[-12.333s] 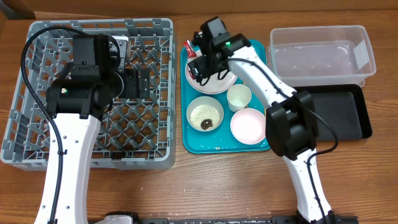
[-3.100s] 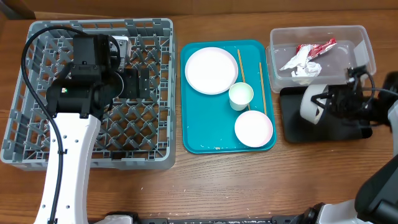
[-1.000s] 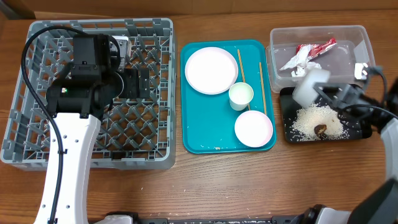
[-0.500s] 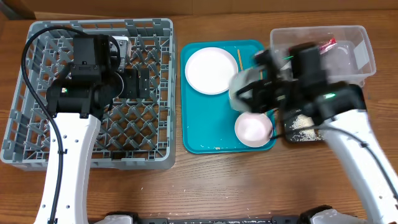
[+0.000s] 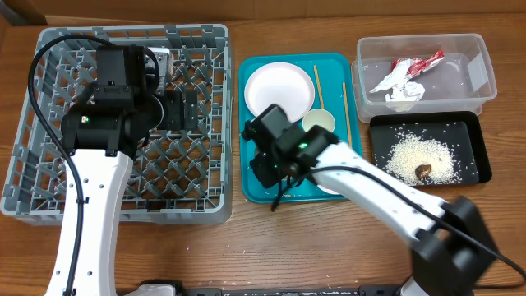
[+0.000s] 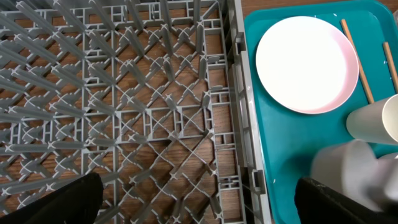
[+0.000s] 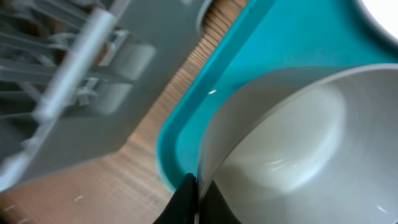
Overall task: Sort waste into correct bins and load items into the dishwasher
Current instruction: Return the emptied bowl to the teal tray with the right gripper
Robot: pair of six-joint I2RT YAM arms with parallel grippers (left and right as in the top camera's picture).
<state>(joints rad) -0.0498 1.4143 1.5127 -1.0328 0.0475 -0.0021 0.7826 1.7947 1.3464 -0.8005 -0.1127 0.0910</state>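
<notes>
While the right gripper (image 7: 191, 194) pinched a white bowl (image 7: 280, 143)

Its jaws were clamped together on the bowl's rim above the front-left corner of the teal tray (image 5: 333, 64), beside the grey dish rack (image 5: 123, 215). The left gripper (image 6: 199, 202) hung over the rack, jaws wide apart. The plate (image 5: 279, 82) lay at the tray's rear-left; rice (image 5: 415, 156) lay in the black tray (image 5: 468, 123)

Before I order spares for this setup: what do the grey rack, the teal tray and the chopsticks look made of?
Grey rack: moulded plastic, matte, judging by its uniform lattice ribs. Teal tray: probably plastic, smooth, with small glints near its raised rim. Chopsticks: likely wood or bamboo, thin tan sticks without gloss.
</notes>
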